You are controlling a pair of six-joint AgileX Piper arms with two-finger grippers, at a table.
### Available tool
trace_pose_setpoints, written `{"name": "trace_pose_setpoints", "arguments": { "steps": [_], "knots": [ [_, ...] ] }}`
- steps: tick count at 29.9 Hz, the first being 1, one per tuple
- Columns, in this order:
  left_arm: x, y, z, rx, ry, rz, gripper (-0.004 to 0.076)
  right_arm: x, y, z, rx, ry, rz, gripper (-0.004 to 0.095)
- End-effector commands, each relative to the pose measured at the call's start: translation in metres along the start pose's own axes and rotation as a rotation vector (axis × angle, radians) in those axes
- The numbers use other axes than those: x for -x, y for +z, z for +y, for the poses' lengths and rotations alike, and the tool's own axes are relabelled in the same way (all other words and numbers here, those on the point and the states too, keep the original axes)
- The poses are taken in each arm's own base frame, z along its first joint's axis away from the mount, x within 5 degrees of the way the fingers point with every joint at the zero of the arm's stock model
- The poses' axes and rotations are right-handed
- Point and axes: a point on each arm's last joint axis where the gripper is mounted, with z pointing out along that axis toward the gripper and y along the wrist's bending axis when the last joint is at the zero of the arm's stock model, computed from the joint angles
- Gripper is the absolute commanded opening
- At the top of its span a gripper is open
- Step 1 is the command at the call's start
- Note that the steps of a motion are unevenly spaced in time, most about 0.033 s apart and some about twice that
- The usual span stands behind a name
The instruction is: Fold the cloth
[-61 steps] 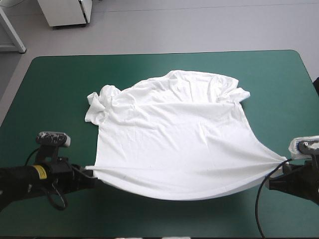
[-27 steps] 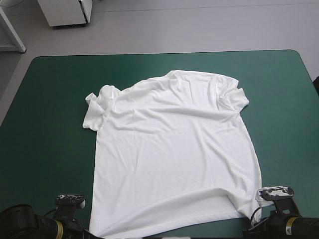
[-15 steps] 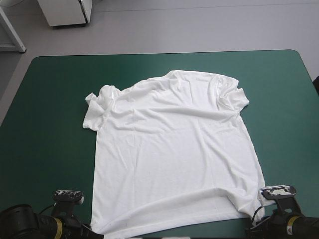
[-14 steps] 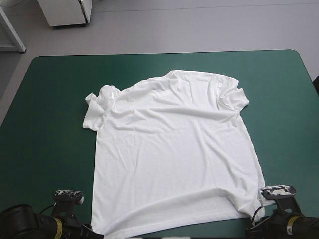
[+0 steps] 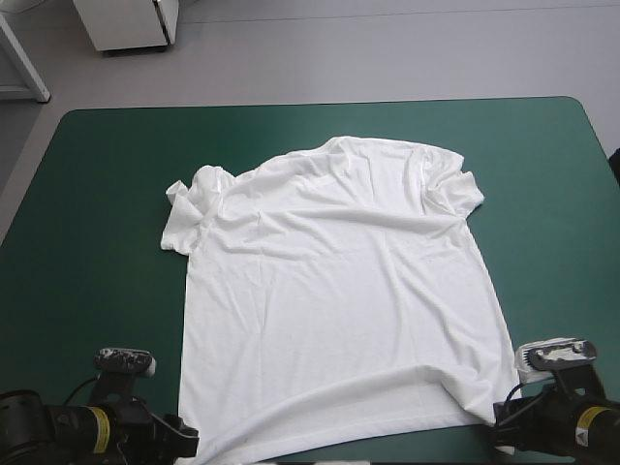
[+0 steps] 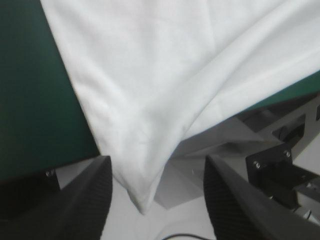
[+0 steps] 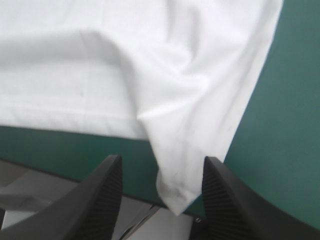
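Observation:
The white T-shirt point(image 5: 339, 291) lies spread flat on the teal-green table point(image 5: 97, 194), collar toward the far edge and hem at the front edge. Its left sleeve point(image 5: 189, 199) is bunched up. My left gripper point(image 5: 189, 444) sits at the hem's left corner and my right gripper point(image 5: 499, 431) at the hem's right corner. In the left wrist view the left gripper point(image 6: 157, 162) is open, and a loose corner of the T-shirt point(image 6: 150, 100) droops between its fingers past the table's front edge. The right gripper point(image 7: 162, 160) is open too, with a corner of the T-shirt point(image 7: 150, 75) lying slack between its fingers.
Broad bands of bare teal-green cover point(image 5: 552, 223) flank the T-shirt on both sides and beyond the collar. The table's front edge point(image 7: 75, 165) runs just under both grippers.
Both grippers went from shut on the hem corners to open, letting the T-shirt go. The arms have come down and back toward the table's front edge, and the hem has settled on the table.

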Motion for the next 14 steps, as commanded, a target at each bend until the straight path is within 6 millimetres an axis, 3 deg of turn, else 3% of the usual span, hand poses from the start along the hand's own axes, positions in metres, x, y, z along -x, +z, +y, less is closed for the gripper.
{"name": "trace_pose_setpoints", "arguments": {
  "steps": [1,5,8,14],
  "knots": [
    [0.018,-0.025,-0.006,0.047,0.033,-0.111,0.0428,0.027,-0.026,-0.005,-0.111,-0.062,-0.146,0.0476],
    [0.050,-0.045,-0.011,0.184,0.089,-0.303,0.0427,0.054,-0.027,-0.014,-0.309,-0.146,-0.158,0.0476],
    [0.080,-0.056,-0.018,0.342,0.159,-0.446,0.0427,0.081,-0.013,-0.013,-0.413,-0.228,-0.089,0.0477],
    [0.124,-0.062,-0.035,0.508,0.261,-0.457,0.0403,0.150,0.015,0.010,-0.391,-0.337,-0.090,0.0477]
  ]
}}
